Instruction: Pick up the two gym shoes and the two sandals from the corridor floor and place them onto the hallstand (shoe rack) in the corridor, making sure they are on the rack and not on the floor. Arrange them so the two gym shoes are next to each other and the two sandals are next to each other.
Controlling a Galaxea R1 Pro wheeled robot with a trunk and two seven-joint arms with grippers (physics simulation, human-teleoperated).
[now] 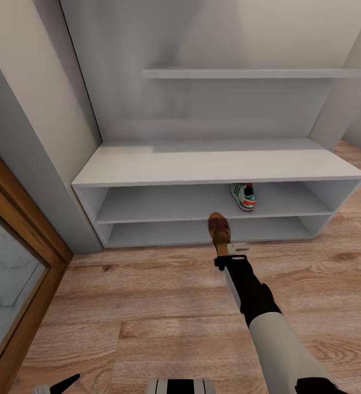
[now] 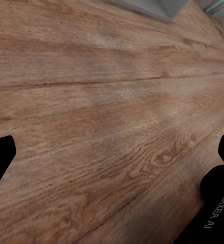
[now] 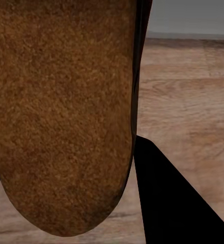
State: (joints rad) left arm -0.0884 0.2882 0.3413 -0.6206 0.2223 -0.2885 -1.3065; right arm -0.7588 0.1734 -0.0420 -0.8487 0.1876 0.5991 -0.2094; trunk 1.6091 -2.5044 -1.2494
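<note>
We took the hallstand point(image 1: 213, 164) as our reference. Nearest to us, the left gripper point(image 2: 112, 168) hung over the corridor floor point(image 1: 147, 306) well short of the hallstand; in its wrist view the two dark fingers point(image 2: 0, 157) stood wide apart with bare wood planks between them.

Further out, the right arm reached forward, nearly straight, toward the front of the hallstand. Its right gripper point(image 1: 230, 250) was clamped on the heel end of one brown sandal point(image 1: 219, 229), whose toe pointed at the lower shelf rows. In the right wrist view we saw the sandal's suede-like footbed point(image 3: 66, 112) close up, with one dark finger point(image 3: 173, 203) beside it and the floor behind.

Beyond the sandal, one gym shoe point(image 1: 243, 196) sat on the hallstand's upper open shelf row, right of centre. Farthest stood the hallstand's back panel and an upper shelf point(image 1: 246, 73).
</note>
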